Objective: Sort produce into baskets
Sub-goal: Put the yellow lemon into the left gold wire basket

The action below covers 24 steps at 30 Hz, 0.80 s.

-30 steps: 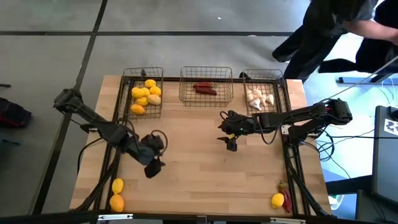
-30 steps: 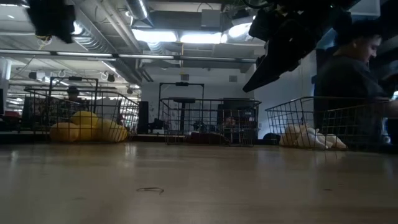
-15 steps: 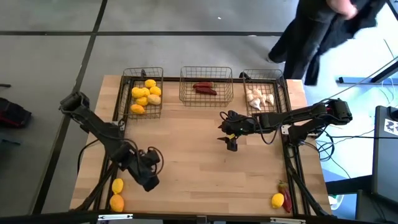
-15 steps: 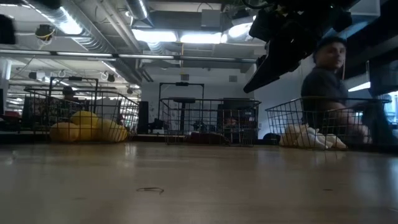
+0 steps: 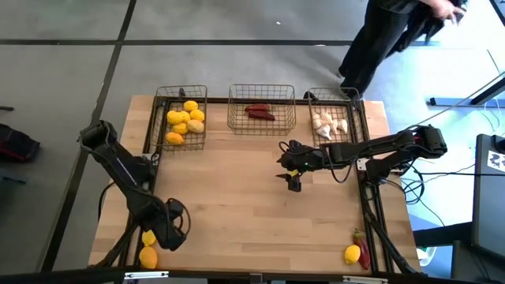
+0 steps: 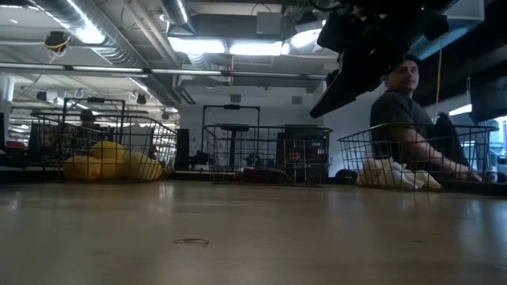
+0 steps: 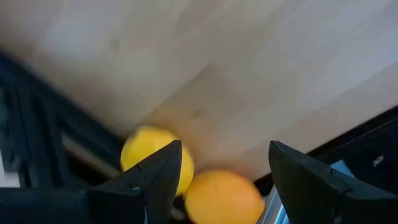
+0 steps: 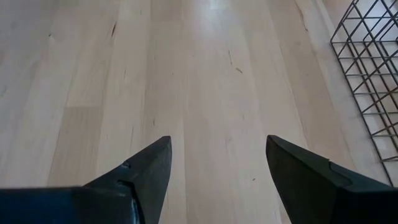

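Note:
Three wire baskets stand along the table's far edge: the left basket (image 5: 181,118) holds several lemons, the middle basket (image 5: 261,109) red chili peppers, the right basket (image 5: 335,118) garlic bulbs. Two lemons (image 5: 148,246) lie at the near left corner. My left gripper (image 5: 167,233) is open just right of them; its wrist view shows both lemons (image 7: 221,196) ahead of the fingers. My right gripper (image 5: 293,183) is open and empty above the table's middle. A lemon (image 5: 352,254) and a chili (image 5: 362,246) lie at the near right corner.
A person (image 5: 394,39) stands beyond the table's far right corner and shows behind the garlic basket in the low view (image 6: 408,111). Bare wood lies between the baskets and the near edge.
My left gripper has gone toward the table's near left corner and down, ending beside the two lemons. My right arm has kept still. The person behind the table has shifted about.

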Motion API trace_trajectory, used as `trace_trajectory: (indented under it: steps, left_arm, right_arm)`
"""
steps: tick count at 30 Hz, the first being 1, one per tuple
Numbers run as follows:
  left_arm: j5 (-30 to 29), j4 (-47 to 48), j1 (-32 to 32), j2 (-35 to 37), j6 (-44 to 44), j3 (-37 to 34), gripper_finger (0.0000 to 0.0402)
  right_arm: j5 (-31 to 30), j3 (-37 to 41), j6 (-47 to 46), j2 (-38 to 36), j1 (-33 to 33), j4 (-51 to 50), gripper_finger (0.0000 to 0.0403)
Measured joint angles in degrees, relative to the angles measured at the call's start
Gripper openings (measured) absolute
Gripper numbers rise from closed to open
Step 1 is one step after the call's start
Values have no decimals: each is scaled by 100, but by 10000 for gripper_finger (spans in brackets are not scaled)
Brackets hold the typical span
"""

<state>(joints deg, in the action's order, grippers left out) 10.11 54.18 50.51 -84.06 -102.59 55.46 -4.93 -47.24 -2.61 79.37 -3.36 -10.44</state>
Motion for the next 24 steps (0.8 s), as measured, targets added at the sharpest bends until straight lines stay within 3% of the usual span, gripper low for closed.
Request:
trace_trajectory:
  steps: [5,15,24]
  left_arm:
    - [321,-38,205,-201,-357,0,235]
    - [1105,-62,566,-745,-230,-76,235]
    - [1263,-41,624,-1121,52,-76,235]
  right_arm:
    - [0,0,0,0,0,9,256]
    - [0,0,7,0,0,11,256]
    - [0,0,9,0,-1,10,256]
